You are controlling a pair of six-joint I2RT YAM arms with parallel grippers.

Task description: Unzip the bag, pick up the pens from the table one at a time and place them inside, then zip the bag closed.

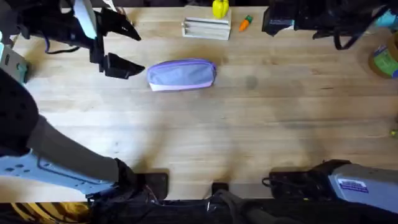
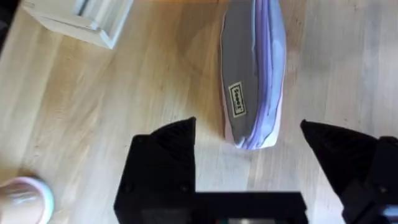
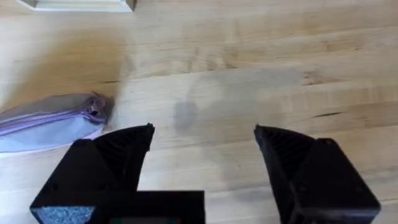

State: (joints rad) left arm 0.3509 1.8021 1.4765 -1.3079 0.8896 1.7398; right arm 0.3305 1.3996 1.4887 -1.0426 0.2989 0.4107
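Note:
The lavender bag lies lengthwise on the table, left of centre toward the back. Its zipper looks closed, and the pull sits at its right end. My left gripper hovers open just off the bag's left end. In the left wrist view that end of the bag lies between the spread fingers of the left gripper. My right gripper is open and holds nothing. It hovers high near the back right, well away from the bag. The pens are out of view.
A wooden tray, a yellow object and an orange carrot toy line the back edge. Black gear with cables occupies the back right, and a green container stands at the right edge. A pale round object lies near the left gripper.

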